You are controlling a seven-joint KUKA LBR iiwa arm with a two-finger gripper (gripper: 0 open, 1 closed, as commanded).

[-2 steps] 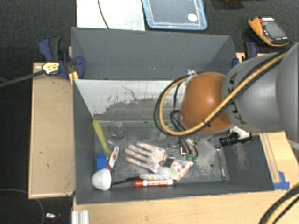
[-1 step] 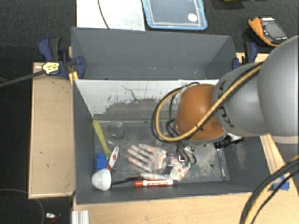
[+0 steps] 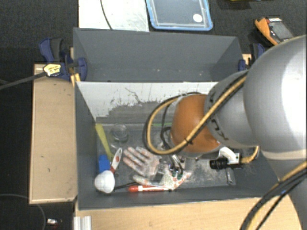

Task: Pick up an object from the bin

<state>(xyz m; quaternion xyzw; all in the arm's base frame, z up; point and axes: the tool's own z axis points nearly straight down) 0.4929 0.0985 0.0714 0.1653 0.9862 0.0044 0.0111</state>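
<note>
- Lying by the near wall of the bin: a red pen and a white ball.
- Just behind them, the claw sits low over a pale heap of clutter; I cannot tell whether it is wide or narrow.
- Farther back stands a clear cup.

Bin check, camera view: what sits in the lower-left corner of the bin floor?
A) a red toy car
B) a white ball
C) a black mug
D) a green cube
B: a white ball lies in the lower-left corner of the bin, just below a small blue thing and at the left end of a red pen.
</note>
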